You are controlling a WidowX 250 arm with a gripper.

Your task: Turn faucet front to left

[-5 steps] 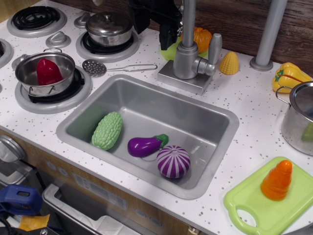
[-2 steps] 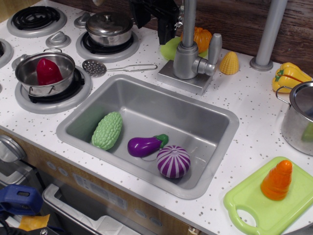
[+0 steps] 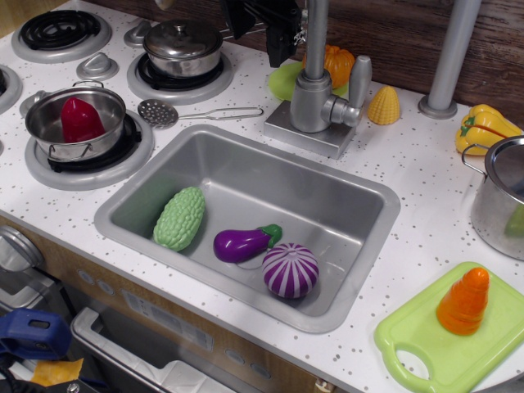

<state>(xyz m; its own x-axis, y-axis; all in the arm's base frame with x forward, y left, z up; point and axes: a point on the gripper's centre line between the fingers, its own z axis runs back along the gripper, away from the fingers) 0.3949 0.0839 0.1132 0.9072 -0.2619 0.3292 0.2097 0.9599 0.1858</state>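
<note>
The grey metallic faucet (image 3: 312,102) stands on its square base behind the sink (image 3: 147,190). Its thin spout pipe (image 3: 317,33) rises out of the top of the frame, and its flat lever handle (image 3: 359,82) sticks up on the right side. My black gripper (image 3: 282,33) hangs at the top edge, just left of the spout pipe and above the base. Most of it is cut off by the frame, so its jaws cannot be made out.
The sink holds a green gourd (image 3: 180,217), an eggplant (image 3: 243,242) and a purple onion (image 3: 290,269). A pumpkin (image 3: 338,64), a green plate (image 3: 286,80) and corn (image 3: 383,106) sit behind the faucet. A plain grey pole (image 3: 449,57) stands at the right. Pots (image 3: 76,123) and a slotted spoon (image 3: 192,113) are on the stove at the left.
My gripper has drawn back slightly toward the top of the frame, uncovering more of the green plate. The faucet and the rest have not moved.
</note>
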